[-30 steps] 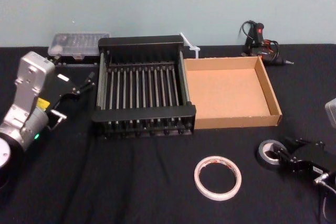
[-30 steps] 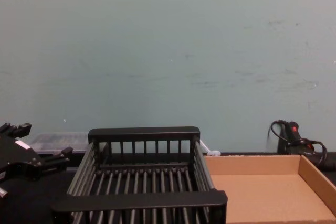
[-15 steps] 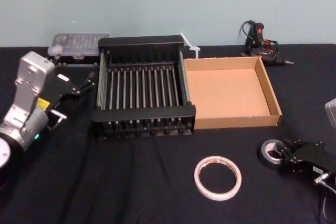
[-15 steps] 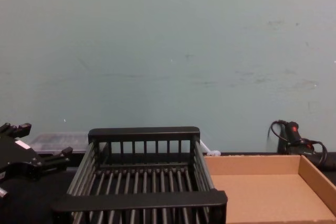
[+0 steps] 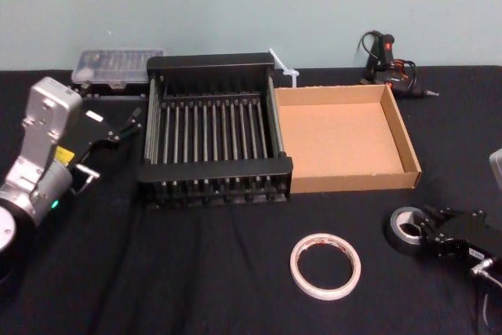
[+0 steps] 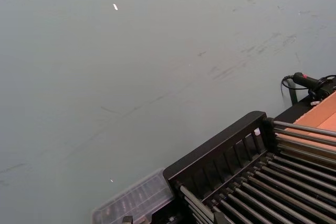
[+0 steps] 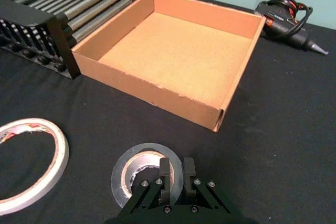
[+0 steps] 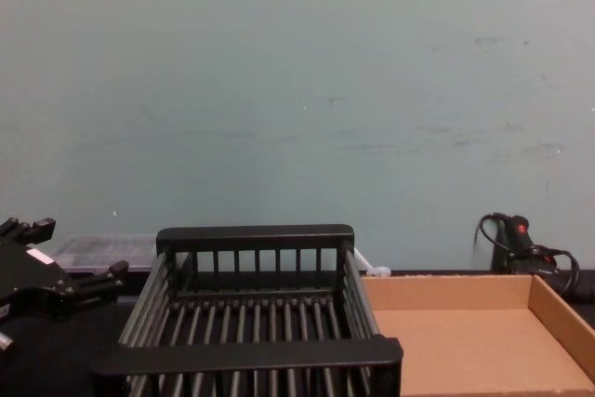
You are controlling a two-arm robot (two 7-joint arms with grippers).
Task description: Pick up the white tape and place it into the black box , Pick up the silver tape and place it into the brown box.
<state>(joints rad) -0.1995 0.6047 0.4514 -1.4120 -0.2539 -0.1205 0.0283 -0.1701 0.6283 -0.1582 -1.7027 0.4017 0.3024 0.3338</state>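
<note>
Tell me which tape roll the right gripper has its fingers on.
The silver tape, the small dark grey roll: the right gripper pinches its wall. The white tape, the wider thin ring, lies apart, untouched.

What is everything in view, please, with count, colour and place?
black box: 1, black, centre.
brown box: 1, tan, right beside black box.
white tape: 1, white, before the boxes.
silver tape: 1, dark grey, right of white tape.
clear case: 1, transparent, behind black box's left.
glue gun: 1, black, far right.
white plastic piece: 1, white, behind the boxes.
tablecloth: 1, black.
left gripper: 1, black, open, left of black box.
right gripper: 1, black, shut on silver tape.
</note>
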